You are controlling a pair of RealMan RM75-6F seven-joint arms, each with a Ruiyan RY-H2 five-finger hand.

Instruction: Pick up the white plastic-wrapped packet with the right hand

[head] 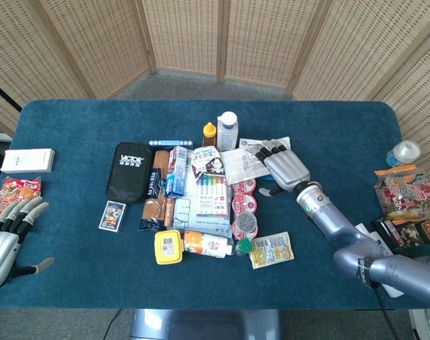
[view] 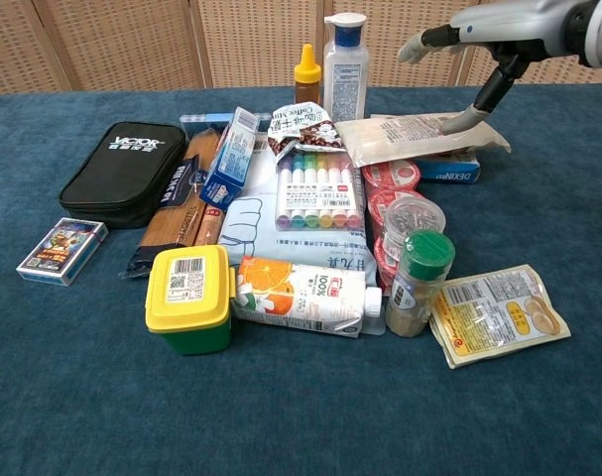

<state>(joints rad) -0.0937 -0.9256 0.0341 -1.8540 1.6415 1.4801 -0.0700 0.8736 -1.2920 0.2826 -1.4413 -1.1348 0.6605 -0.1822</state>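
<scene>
Two labels read clearly: "VICTOR" on the black case (view: 124,169), "100%" on the juice carton (view: 301,296); right hand (head: 286,167), fingers spread, hovers over the white plastic-wrapped packet (view: 400,137), thumb not touching.

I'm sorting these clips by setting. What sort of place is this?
Probably an indoor robot test or data-collection setup, not a home: a blue-covered table piled with unrelated groceries and stationery, woven folding screens as a backdrop, and a robot right hand over the pile.

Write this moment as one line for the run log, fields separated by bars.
phase: reach | right hand: over packet, fingers spread, not gripping | left hand: idle, open at table edge | packet: flat on pile
</scene>
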